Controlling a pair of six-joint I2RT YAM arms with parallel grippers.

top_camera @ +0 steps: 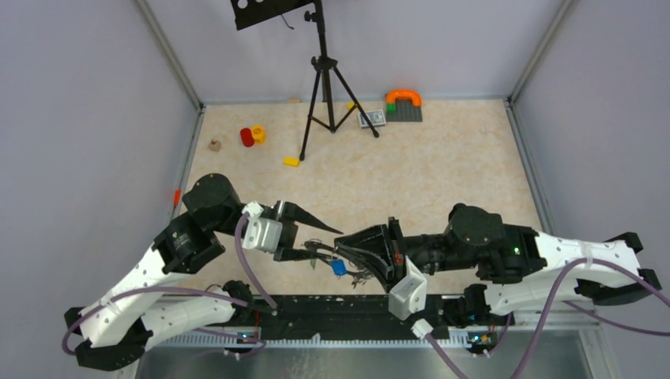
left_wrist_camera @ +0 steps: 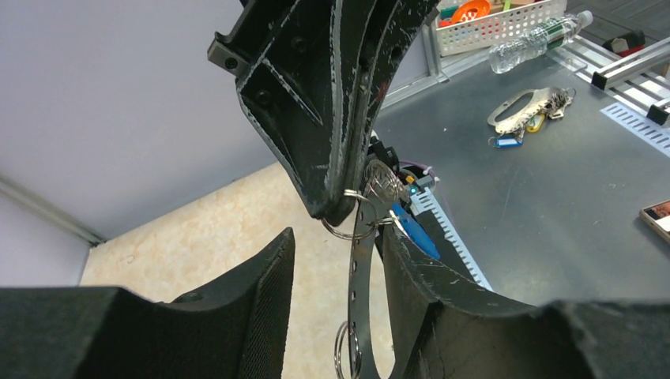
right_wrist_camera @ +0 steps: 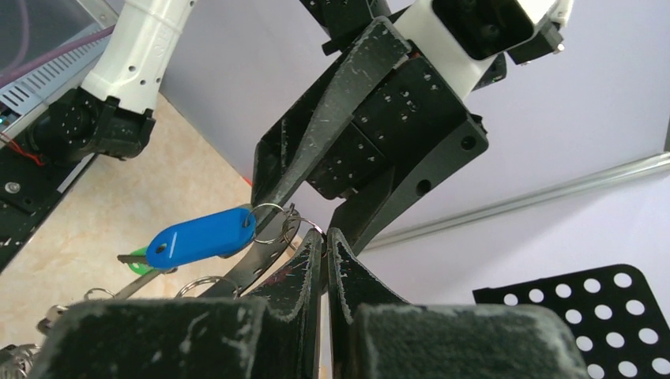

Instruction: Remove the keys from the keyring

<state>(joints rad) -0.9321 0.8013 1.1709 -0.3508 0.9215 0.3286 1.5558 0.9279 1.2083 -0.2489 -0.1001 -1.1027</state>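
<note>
Right gripper [right_wrist_camera: 324, 246]: jaws pressed together, tips pinched on a small wire loop [right_wrist_camera: 272, 223] that threads through the keyring.
Left gripper [left_wrist_camera: 338, 237]: jaws stand apart, facing the right gripper tip to tip; it clamps nothing.
Keyring: held off the table [top_camera: 442, 158], seen edge-on as a flat grey band in the left wrist view. It runs from the right gripper's tips into the gap between the left gripper's fingers [left_wrist_camera: 265, 308]. It lies close against one finger and clear of the other.
Keys [top_camera: 353, 275]: still on the keyring, bunched just below the point where the two grippers meet.
Blue tag [right_wrist_camera: 201, 237]: hangs from the wire loop, just beside the right gripper's tips.
Green tag [right_wrist_camera: 141, 264]: just beyond the blue tag, farther from the right gripper's tips, mostly hidden behind it.
</note>
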